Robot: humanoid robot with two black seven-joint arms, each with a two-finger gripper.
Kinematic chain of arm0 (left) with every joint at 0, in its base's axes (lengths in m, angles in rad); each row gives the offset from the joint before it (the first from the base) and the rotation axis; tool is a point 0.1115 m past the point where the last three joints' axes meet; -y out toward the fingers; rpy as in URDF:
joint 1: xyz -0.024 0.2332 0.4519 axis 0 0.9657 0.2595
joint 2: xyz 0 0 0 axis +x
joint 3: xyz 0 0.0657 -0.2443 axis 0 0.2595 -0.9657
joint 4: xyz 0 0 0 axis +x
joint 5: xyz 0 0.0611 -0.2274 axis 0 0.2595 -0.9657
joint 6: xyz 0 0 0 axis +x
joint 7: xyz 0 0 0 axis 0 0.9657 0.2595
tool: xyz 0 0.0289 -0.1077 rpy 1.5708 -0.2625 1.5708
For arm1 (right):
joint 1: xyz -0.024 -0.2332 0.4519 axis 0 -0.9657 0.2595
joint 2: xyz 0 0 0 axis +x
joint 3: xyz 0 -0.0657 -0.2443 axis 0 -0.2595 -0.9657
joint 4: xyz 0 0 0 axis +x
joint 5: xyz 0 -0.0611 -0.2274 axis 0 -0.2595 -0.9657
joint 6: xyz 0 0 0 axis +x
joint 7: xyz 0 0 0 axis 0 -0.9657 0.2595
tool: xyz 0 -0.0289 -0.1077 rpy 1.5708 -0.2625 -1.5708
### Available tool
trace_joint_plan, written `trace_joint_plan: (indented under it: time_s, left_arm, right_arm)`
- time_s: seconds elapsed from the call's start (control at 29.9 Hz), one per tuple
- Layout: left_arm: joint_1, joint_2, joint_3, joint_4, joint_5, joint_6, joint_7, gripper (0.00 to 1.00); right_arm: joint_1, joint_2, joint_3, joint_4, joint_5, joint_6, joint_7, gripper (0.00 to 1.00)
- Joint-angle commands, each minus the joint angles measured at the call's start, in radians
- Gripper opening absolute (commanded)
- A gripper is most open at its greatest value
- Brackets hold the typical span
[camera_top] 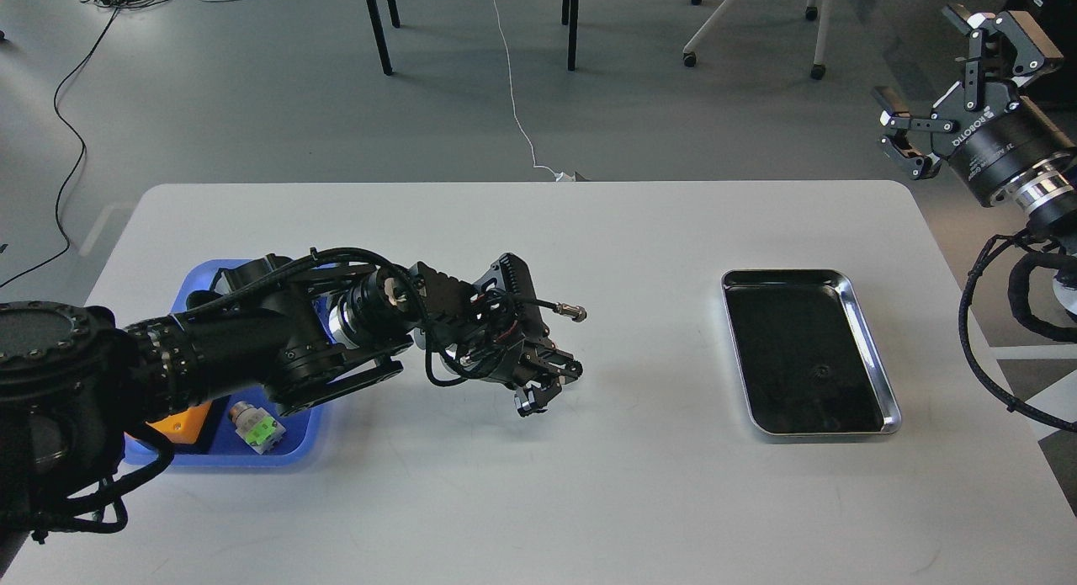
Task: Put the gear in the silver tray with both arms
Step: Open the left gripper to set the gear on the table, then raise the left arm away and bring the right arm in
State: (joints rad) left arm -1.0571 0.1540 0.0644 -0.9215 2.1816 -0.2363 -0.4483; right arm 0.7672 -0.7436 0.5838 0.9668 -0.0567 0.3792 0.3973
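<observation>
The silver tray (875, 349) lies empty on the right side of the white table, its dark bottom bare. My left gripper (538, 391) hangs low over the table's middle, well left of the tray, fingers pointing down and drawn together on a small dark piece, the gear (527, 405), which is mostly hidden between them. My right gripper (917, 55) is raised high beyond the table's far right corner, wide open and empty, above and behind the tray.
A blue plastic tray (294, 450) at the left is mostly covered by my left arm; an orange box (181, 421) and a green-and-white switch (257, 425) show in it. Chair and table legs stand on the floor behind.
</observation>
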Motion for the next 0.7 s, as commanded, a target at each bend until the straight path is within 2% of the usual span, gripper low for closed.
trace_joint_plan:
  time_s: [0.0,0.03,0.27,0.4,0.43,0.53,0.67]
  left_arm:
    - [0.009,-0.001,-0.002,0.0,0.0,0.002,0.0,0.43]
    - [0.009,-0.001,-0.002,-0.003,0.0,0.003,0.0,0.5]
    - [0.005,0.039,-0.023,-0.011,-0.006,0.012,-0.007,0.67]
    - [0.005,0.039,-0.023,-0.011,-0.006,0.012,-0.007,0.67]
    - [-0.009,0.138,-0.141,-0.022,-0.312,0.041,-0.015,0.82]
    - [-0.007,0.206,-0.266,-0.022,-0.639,0.04,-0.039,0.96]
    - [-0.007,0.3,-0.394,-0.022,-1.108,0.025,-0.04,0.98]
  right_arm:
    - [0.0,0.001,-0.006,0.0,-0.002,0.0,-0.005,0.98]
    - [0.0,0.001,-0.009,0.0,-0.005,0.0,-0.006,0.98]
    - [0.006,0.0,-0.006,-0.002,-0.002,-0.01,-0.008,0.98]
    - [0.006,0.0,-0.006,-0.002,-0.002,-0.01,-0.008,0.98]
    - [0.044,-0.013,-0.04,0.015,-0.03,-0.005,-0.009,0.98]
    - [0.153,-0.03,-0.146,0.02,-0.074,0.0,-0.008,0.98]
    - [0.334,-0.025,-0.366,0.017,-0.081,0.0,-0.003,0.98]
